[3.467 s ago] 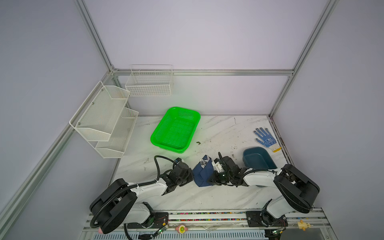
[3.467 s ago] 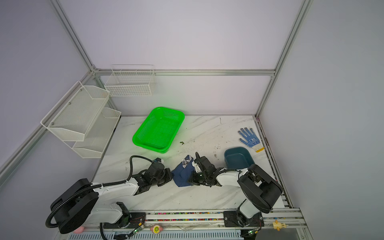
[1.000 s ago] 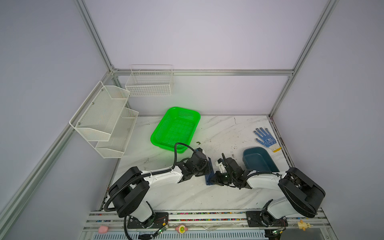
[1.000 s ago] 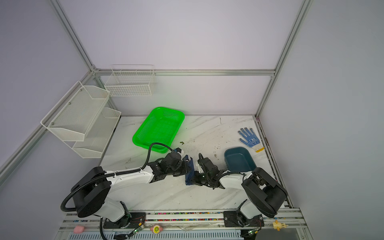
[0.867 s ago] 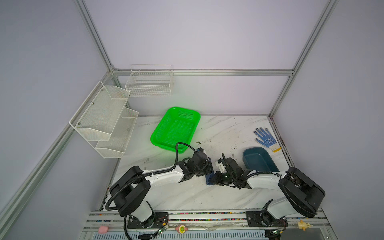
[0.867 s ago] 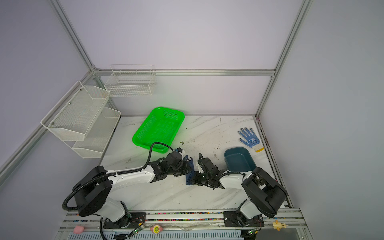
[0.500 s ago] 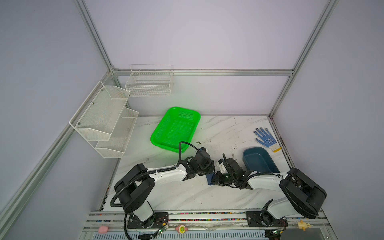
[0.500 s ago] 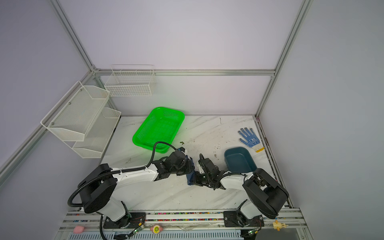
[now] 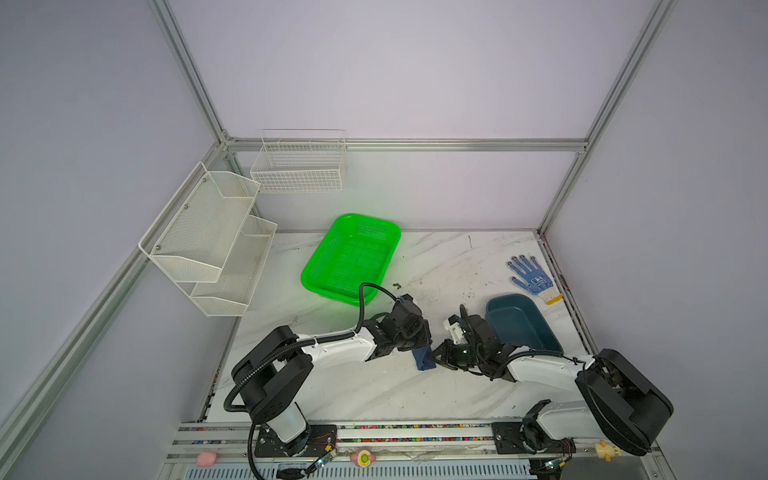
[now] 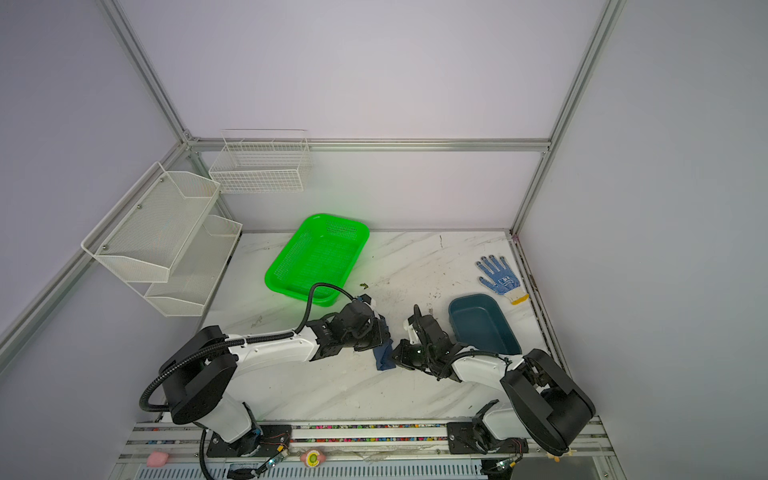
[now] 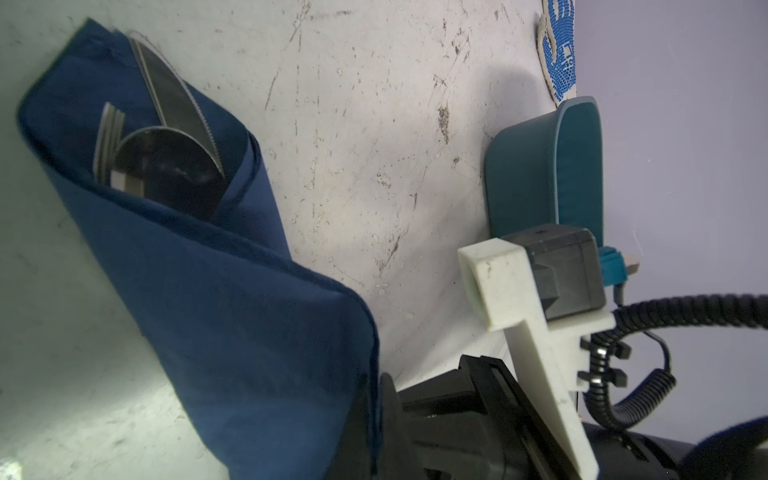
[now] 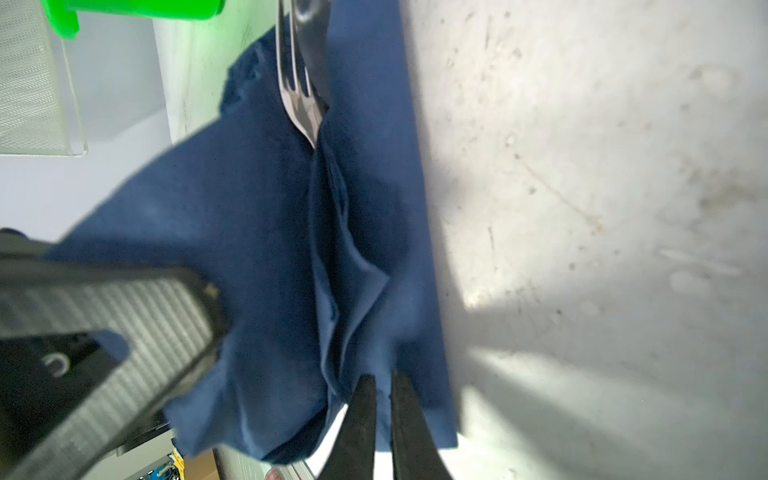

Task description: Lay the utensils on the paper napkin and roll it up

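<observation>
— Left fingers [image 12: 124, 316] closed on anything?
— Yes. The left gripper [image 9: 420, 347] is clamped on a raised fold of the paper napkin [image 9: 424, 360]. The right wrist view shows the navy sheet draped round its ribbed pad.
— Napkin location?
— Near-centre of the marble table [image 9: 374, 395], near-right of the green basket [image 9: 351, 257], wedged between both grippers. It is mostly hidden in both top views, with only a navy stub showing.
— Utensils?
— The utensils [image 12: 303, 62] sit inside the wrap. The heads of the knife [image 11: 174, 95], fork [image 11: 109, 133] and spoon [image 11: 166, 166] poke out of its far end. The roll is loose: lower layer flat on the table, upper layer lifted over them.
— Right side?
— The right gripper [image 9: 437, 357] sits low at the napkin's right edge. Its fingers [image 12: 361, 415] are nearly together with a thin slit between them, tips over the napkin's near end. Can't tell if a layer is pinched.
— Anything further right?
— A teal tray [image 9: 519, 324] sits just beside the right arm. A blue-dotted glove [image 9: 532, 276] lies beyond it, far-right by the table edge.
</observation>
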